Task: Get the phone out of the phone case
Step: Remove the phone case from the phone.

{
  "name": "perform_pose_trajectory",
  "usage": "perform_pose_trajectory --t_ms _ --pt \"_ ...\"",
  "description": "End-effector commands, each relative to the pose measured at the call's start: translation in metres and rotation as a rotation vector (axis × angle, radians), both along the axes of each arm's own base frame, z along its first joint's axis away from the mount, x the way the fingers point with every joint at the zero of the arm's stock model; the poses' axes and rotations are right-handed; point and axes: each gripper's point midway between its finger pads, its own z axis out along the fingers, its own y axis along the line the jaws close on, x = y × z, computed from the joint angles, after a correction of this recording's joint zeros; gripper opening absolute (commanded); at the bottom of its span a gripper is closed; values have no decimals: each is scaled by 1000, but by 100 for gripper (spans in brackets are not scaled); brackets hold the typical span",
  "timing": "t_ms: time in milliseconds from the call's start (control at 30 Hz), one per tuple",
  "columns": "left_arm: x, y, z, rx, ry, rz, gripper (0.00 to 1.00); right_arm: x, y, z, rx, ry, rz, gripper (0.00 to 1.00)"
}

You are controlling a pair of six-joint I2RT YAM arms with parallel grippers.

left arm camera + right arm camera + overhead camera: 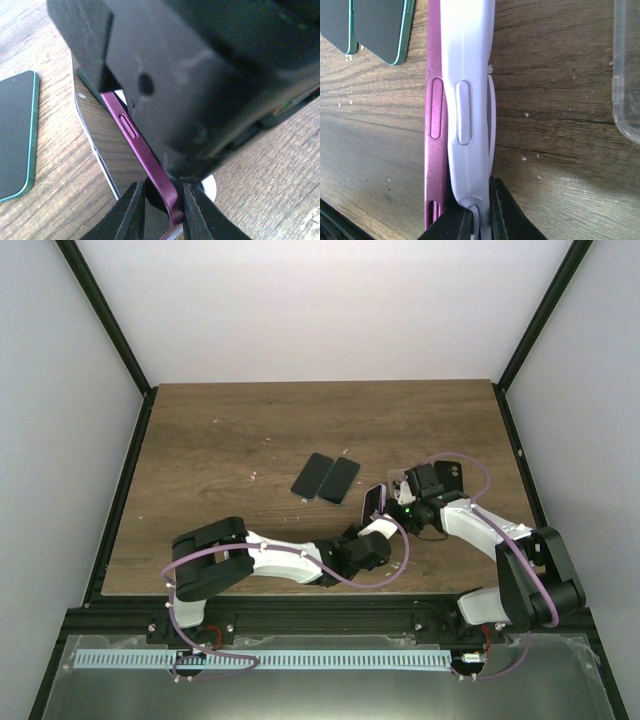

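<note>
Purple metal-edged phone (375,501) is held on edge over the brown wooden bench (220,440), toward its front right, between the left hand (368,524) and the right hand (392,500). From above I count two arms and one dark flat phone (312,475) lying just beside a second dark phone (339,481).

In the left wrist view, the left hand's fingers (132,215) are closing on the phone's purple rim near a corner, below one long side button (129,131). That bite is narrow and the rim looks smooth. A hard peel could make the phone slide free and drop onto the bench.

In the right wrist view, the right hand is clamped on the thin lip of the pale lilac soft case (470,100), which bows off the purple rim along this side. The lip could slip out and snap back. Pulling out of line could twist the phone or swing it into the clear plastic case (627,75) nearby.

The count is three phones and three cases.
</note>
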Motion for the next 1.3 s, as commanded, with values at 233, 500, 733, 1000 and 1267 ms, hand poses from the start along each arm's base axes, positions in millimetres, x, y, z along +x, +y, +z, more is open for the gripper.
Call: perform_pose_trajectory --t_ms 233,500,733,1000,1267 --pt "28 28 3 135 -130 102 6 12 5 18 62 -63 5 1" --pt "33 32 26 107 -168 132 0 16 -4 22 35 -91 -22 1" --pt "36 47 62 -26 -152 206 0 22 -12 20 -27 -122 -27 1" --pt "29 63 97 -147 -121 238 0 33 -17 30 -72 -234 7 1" --pt "22 101 115 -181 -139 284 0 48 -24 39 -120 -277 -13 1"
